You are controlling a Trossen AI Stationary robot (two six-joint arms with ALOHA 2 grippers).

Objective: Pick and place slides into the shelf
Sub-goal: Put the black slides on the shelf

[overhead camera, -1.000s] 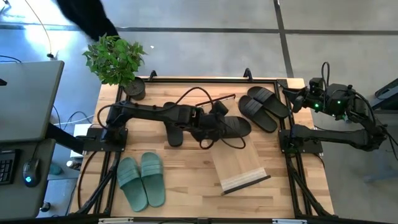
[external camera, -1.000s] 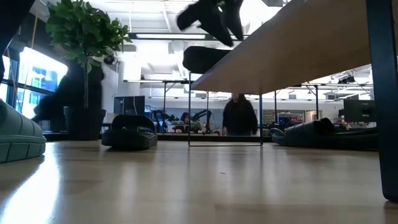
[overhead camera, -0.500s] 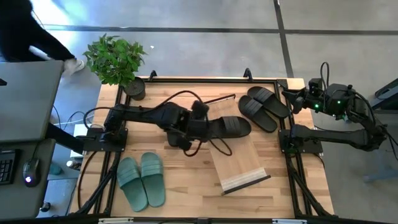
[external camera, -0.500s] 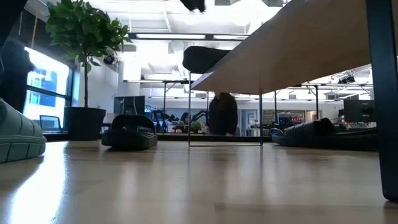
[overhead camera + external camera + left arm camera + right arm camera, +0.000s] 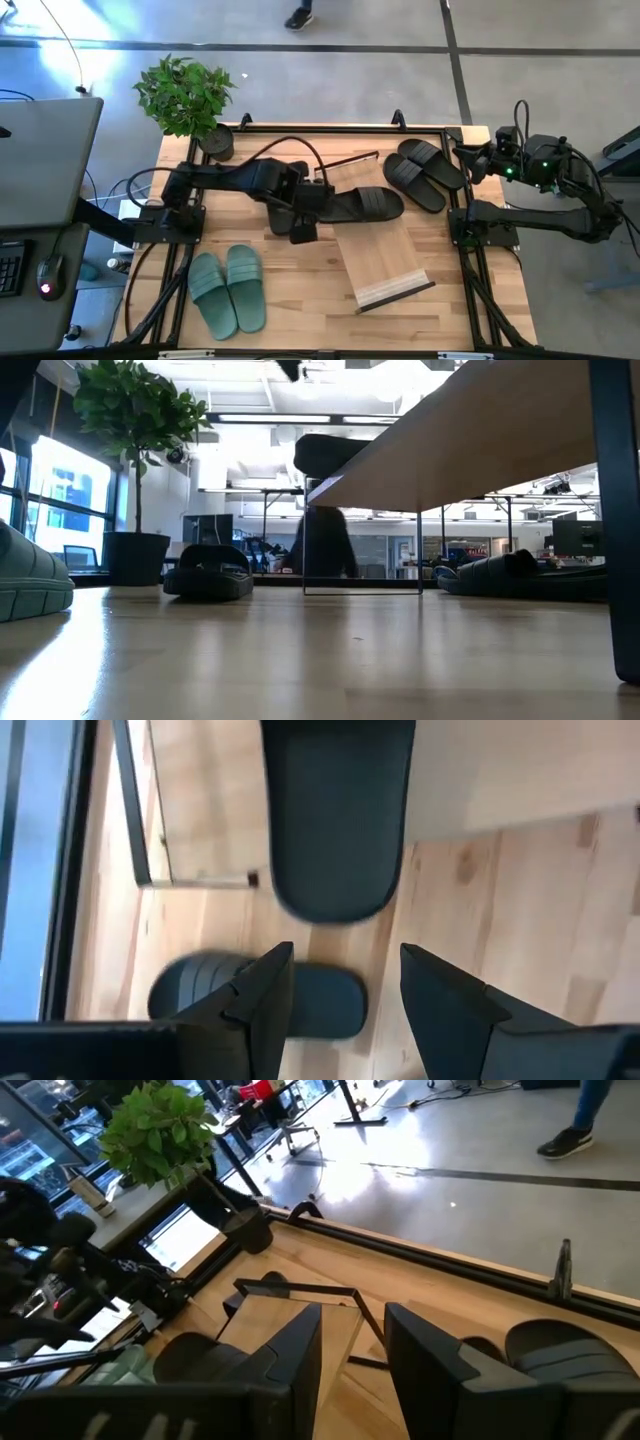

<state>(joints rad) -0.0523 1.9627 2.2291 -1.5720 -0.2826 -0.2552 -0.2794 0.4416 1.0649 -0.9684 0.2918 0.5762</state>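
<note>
One black slide [image 5: 366,205] [image 5: 338,820] lies on the far end of the shelf [image 5: 385,265] [image 5: 520,770], one rounded end jutting past the plank's edge [image 5: 330,455]. My left gripper [image 5: 312,208] [image 5: 345,960] hangs open just left of it and touches nothing. A second black slide [image 5: 284,222] [image 5: 300,1005] rests flat on the table beneath it. A black pair [image 5: 425,172] lies near the far right corner. The sage-green pair [image 5: 228,288] lies near the left front. My right gripper [image 5: 472,160] [image 5: 352,1330] waits open at the far right edge.
A potted plant [image 5: 188,98] stands at the table's far left corner. The shelf's thin black leg frame stands on the far side. Bare wood shows between the green pair and the shelf [image 5: 305,290]. A person [image 5: 325,545] walks in the room behind.
My left gripper has drawn back from the slide on the shelf toward the table's left and risen, leaving the low view's top. That slide stays where it lay on the plank. A person has walked across the room behind the table.
</note>
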